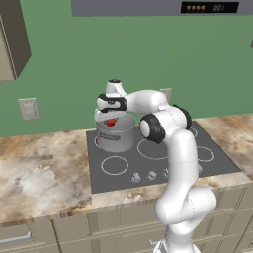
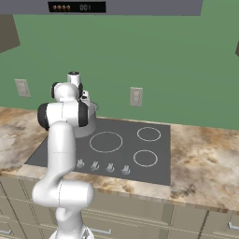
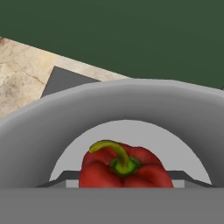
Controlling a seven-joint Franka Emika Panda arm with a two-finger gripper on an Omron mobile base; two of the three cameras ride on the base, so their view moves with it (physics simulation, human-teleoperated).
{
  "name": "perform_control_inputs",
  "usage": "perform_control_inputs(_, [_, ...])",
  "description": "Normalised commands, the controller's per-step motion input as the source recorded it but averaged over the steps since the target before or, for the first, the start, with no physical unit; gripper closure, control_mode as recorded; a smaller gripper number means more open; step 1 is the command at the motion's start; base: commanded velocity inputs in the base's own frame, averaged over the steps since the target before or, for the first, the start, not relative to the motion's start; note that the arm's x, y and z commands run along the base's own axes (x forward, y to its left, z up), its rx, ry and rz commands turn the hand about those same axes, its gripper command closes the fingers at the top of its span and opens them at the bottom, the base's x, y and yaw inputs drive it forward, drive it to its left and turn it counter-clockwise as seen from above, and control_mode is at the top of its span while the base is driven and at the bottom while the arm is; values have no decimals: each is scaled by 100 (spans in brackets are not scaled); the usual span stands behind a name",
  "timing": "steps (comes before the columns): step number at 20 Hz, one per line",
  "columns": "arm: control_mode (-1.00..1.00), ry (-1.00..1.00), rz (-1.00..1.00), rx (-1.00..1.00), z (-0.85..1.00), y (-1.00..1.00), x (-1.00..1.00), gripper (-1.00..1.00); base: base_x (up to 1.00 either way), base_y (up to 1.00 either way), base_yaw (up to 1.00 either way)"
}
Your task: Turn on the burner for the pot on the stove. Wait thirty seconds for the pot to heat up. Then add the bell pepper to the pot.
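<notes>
One marbled counter (image 1: 39,173) is carrying the dark stove (image 1: 158,168), where the grey pot (image 1: 116,136) is standing on the rear left ring beside the white arm's reach. Directly above the pot's open mouth, the gripper (image 1: 111,117) is hanging and pinching the red bell pepper (image 3: 124,168), stem pointing up toward the hand, so the drop lies straight down.

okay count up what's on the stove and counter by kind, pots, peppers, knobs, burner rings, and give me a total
Pot: 1
Bell pepper: 1
Knobs: 5
Burner rings in view: 5, counted across both base views; the ring under the pot is partly hidden
Total: 12
</notes>
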Motion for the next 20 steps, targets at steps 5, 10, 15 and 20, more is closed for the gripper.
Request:
perform_control_inputs(5, [-100, 0, 0, 0, 0, 0, 0, 100, 0, 0, 0])
perform_control_inputs(10, [-100, 0, 0, 0, 0, 0, 0, 100, 0, 0, 0])
perform_control_inputs(15, [-100, 0, 0, 0, 0, 0, 0, 100, 0, 0, 0])
perform_control_inputs(20, [-100, 0, 0, 0, 0, 0, 0, 100, 0, 0, 0])
